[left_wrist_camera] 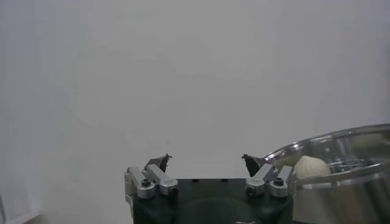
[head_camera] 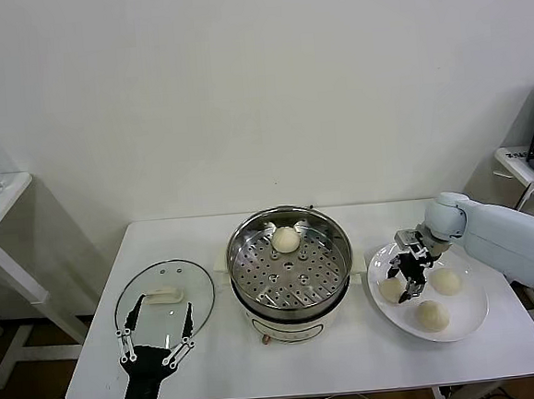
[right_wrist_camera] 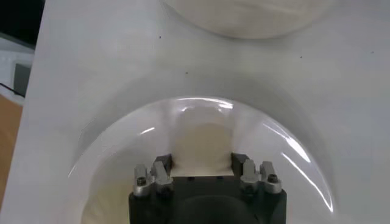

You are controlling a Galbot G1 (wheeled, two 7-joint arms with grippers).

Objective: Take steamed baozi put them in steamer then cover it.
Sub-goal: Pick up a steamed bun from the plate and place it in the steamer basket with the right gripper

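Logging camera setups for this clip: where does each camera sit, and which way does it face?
Head: high up, looking down at the white table; both arms show, left gripper over the clear glass lid.
Left wrist: faces the wall; open fingers show.
Right wrist: looks down into the white plate; right gripper straddles a cream bun.
Head and left wrist share the shiny steel steamer.

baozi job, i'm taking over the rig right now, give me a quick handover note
Right gripper: over the white plate, fingers closed on a baozi, not yet lifted.
Left gripper: open, idle above the glass cover lying left of the steamer.
Done: one baozi in the steamer.
Left: three buns on the plate, including two untouched, to move over, then the cover goes on.
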